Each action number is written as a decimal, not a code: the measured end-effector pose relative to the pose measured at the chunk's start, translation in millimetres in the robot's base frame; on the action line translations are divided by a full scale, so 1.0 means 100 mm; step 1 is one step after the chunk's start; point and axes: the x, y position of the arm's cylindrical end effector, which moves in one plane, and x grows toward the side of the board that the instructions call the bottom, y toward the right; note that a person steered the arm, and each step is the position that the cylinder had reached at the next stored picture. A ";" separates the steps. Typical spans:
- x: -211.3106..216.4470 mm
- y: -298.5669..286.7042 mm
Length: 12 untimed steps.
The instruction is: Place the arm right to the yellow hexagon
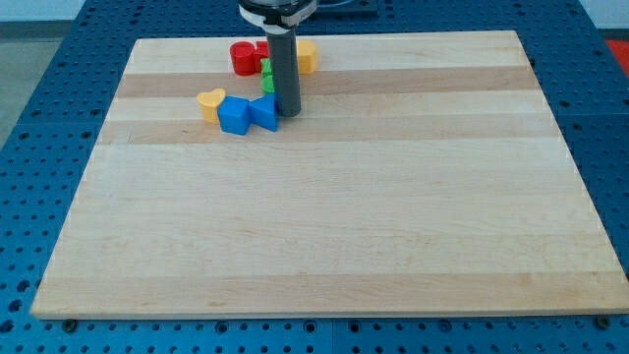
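Observation:
The yellow hexagon (pixel 308 56) lies near the view's top edge of the wooden board (pixel 324 216), partly hidden behind the dark rod. My tip (pixel 288 116) rests on the board below and slightly left of the hexagon, touching the right side of a blue block (pixel 262 112). A second blue block (pixel 235 115) sits to its left, and a yellow heart (pixel 210 102) further left. A green block (pixel 266 78) shows just left of the rod. A red cylinder (pixel 243 57) lies near the top, with another red piece behind the rod.
The board sits on a blue perforated table (pixel 59 118). The arm's white mount (pixel 277 12) hangs over the board's top edge above the cluster of blocks.

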 end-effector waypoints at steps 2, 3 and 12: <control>0.09 0.74; 0.18 1.41; -1.21 1.74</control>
